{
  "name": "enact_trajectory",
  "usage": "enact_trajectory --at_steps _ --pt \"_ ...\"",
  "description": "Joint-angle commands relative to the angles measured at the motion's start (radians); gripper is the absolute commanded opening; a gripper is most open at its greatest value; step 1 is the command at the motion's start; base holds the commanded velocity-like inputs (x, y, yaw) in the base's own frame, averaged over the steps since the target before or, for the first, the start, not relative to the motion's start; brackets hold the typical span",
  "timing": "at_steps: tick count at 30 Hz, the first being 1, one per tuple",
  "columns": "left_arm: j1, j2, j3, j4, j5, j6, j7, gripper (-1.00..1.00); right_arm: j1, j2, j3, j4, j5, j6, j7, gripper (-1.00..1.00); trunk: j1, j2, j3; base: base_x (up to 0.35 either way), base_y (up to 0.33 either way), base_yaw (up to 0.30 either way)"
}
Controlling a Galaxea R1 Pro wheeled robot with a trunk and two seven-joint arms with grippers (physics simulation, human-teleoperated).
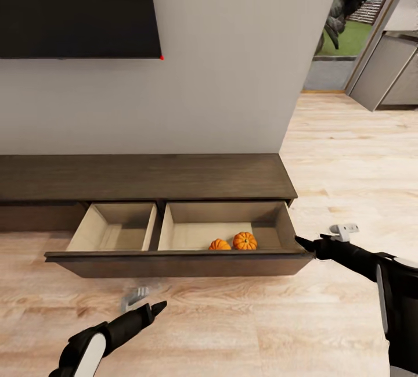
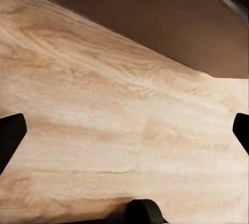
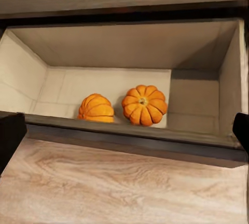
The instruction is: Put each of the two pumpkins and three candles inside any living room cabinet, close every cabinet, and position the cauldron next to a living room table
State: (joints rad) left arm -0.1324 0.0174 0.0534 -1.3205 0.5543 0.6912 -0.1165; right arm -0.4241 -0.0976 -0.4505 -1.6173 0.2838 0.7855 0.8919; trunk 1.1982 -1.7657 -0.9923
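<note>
1. Your left claw [image 1: 155,307] hangs low over the pale wood-plank floor [image 1: 244,325], nearest to you, in front of the drawer. Its dark fingertips [image 2: 11,133] sit at opposite edges of the left wrist view, spread wide with nothing between them but floorboards.
2. Your right claw [image 1: 303,243] sits at the right end of the pulled-out drawer, just beside its front corner. In the right wrist view its black fingertips [image 3: 10,136] stand far apart at the frame's two sides, and it has hold of nothing.
3. The long low dark-brown wooden cabinet [image 1: 145,176] has one wide drawer [image 1: 180,264] drawn out toward you, split into two pale-wood compartments.
4. The two small bright-orange ribbed pumpkins [image 1: 244,241] lie in the right-hand compartment, close to the drawer front. They rest side by side, touching or nearly so; one [image 3: 144,105] shows its stem end, the other [image 3: 96,109] sits lower behind the front board.
5. The left-hand compartment [image 1: 113,229] shows bare pale boards.
6. Above the cabinet, a dark flat wall screen [image 1: 78,8] hangs on the grey wall [image 1: 232,75].
7. Far right, a glazed opening [image 1: 348,22] shows greenery outside.
</note>
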Motion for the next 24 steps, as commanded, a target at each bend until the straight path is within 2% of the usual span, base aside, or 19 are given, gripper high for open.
enact_trajectory --at_steps 1,3,6,8,9,10,12,16,22,24 --pt "0.0 -0.003 0.021 0.015 0.002 -0.001 0.0 1.0 -0.01 0.001 -0.017 -0.001 0.01 0.003 0.012 1.0 0.0 0.0 0.001 0.0 0.0 0.0" --pt "0.0 -0.006 0.042 0.031 0.003 -0.007 0.003 1.0 -0.022 0.004 -0.043 -0.001 0.01 0.003 0.015 1.0 0.0 0.0 0.004 0.0 0.0 0.0" --pt "0.0 -0.006 0.051 0.04 0.003 -0.009 0.004 1.0 -0.027 0.004 -0.052 -0.001 0.01 0.003 0.015 1.0 0.008 -0.014 0.003 0.0 0.0 0.0" --pt "-0.007 -0.004 0.112 0.071 0.046 0.002 -0.002 1.0 -0.049 0.0 -0.073 -0.001 0.011 0.006 0.013 1.0 0.015 -0.028 0.0 0.0 0.0 0.0" --pt "-0.009 -0.002 0.129 0.082 0.066 0.005 -0.002 1.0 -0.059 -0.001 -0.085 0.0 0.01 0.007 0.012 1.0 0.019 -0.035 -0.001 0.0 0.0 0.0" --pt "-0.017 0.002 0.154 0.11 0.102 0.009 0.002 1.0 -0.08 0.001 -0.113 0.0 0.01 0.009 0.014 1.0 0.023 -0.042 -0.003 0.0 0.0 0.0" --pt "-0.039 0.008 0.178 0.163 0.135 0.012 0.006 1.0 -0.101 0.006 -0.144 0.0 0.01 0.011 0.016 1.0 0.031 -0.056 -0.006 0.0 0.0 0.0" --pt "-0.075 0.025 0.202 0.249 0.174 0.021 -0.005 1.0 -0.132 0.007 -0.175 -0.001 0.008 0.016 0.017 1.0 0.046 -0.084 -0.012 0.0 0.0 0.0" --pt "-0.085 0.026 0.209 0.28 0.184 0.032 -0.001 1.0 -0.143 0.01 -0.184 0.0 0.008 0.014 0.017 1.0 0.069 -0.126 -0.021 0.0 0.0 0.0" --pt "-0.093 0.025 0.21 0.309 0.197 0.033 -0.003 1.0 -0.144 0.011 -0.185 0.0 0.007 0.014 0.018 1.0 0.077 -0.14 -0.023 0.0 0.0 0.0"
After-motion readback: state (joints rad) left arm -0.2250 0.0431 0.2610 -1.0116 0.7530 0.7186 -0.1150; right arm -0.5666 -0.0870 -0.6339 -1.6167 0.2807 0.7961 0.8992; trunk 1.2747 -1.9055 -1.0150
